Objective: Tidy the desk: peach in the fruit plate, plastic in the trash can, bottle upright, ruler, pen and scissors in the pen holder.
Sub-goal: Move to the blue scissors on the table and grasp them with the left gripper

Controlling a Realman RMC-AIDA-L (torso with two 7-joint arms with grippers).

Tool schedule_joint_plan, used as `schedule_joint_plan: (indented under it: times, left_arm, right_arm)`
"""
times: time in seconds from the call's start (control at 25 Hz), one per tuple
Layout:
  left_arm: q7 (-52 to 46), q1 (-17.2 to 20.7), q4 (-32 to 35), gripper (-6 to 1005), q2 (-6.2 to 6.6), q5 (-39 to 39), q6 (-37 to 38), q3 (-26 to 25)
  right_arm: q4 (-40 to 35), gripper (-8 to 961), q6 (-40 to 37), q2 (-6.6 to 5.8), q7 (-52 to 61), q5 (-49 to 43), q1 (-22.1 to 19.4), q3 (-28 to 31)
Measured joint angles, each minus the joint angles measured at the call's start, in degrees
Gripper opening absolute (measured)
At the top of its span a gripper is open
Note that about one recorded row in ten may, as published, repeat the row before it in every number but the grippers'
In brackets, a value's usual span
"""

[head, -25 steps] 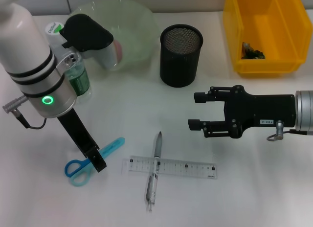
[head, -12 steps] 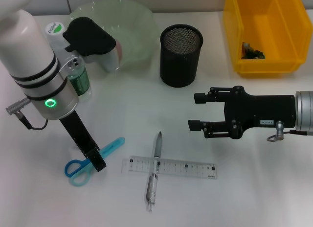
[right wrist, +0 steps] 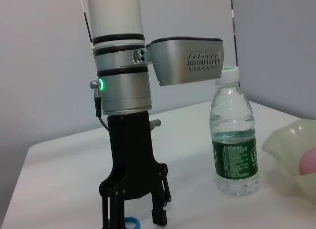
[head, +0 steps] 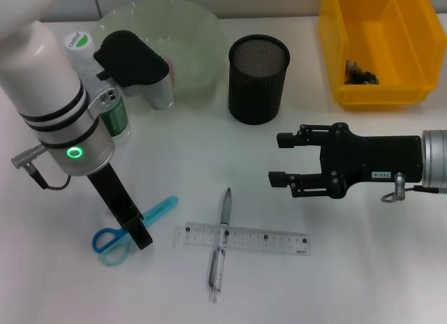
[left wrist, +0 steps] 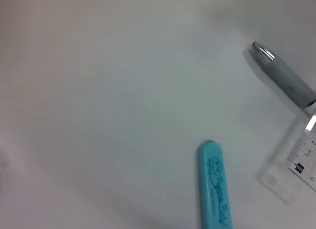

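Note:
The blue scissors [head: 117,238] lie at the front left with their teal blade sheath [left wrist: 215,189] pointing toward the pen. My left gripper [head: 137,232] stands over their middle, its fingers [right wrist: 159,209] apart. A grey pen [head: 221,246] lies across a clear ruler [head: 265,239]. Farther back stands the black mesh pen holder [head: 258,78]. The bottle [head: 112,114] is upright beside the green fruit plate [head: 192,38], and the pink peach [right wrist: 308,165] is in the plate. My right gripper [head: 278,158] hovers open at mid-right. Dark plastic [head: 360,74] lies in the yellow trash can [head: 335,52].
The left arm's wrist housing [head: 129,59] hangs over the near rim of the plate. The pen's tip [left wrist: 284,76] and the ruler's end [left wrist: 302,162] lie close to the scissors' sheath. White table shows between the pen holder and the ruler.
The left arm's upper body has shifted slightly right and toward me. Its gripper tip stays at the scissors. The right arm has not moved.

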Motion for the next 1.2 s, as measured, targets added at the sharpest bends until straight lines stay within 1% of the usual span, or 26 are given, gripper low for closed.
schedule_joint_plan:
  times: [0.88, 1.2]
  left_arm:
    - [0.0, 0.0, 0.4, 771, 0.0, 0.0, -0.1, 0.3]
    - [-0.2, -0.2, 0.8, 770, -0.01, 0.0, -0.6, 3.3]
  right_arm:
    - [0.0, 728, -0.4, 0.0, 0.1, 0.2, -0.1, 0.0]
    - [0.0, 727, -0.2, 0.0, 0.1, 0.3, -0.1, 0.1]
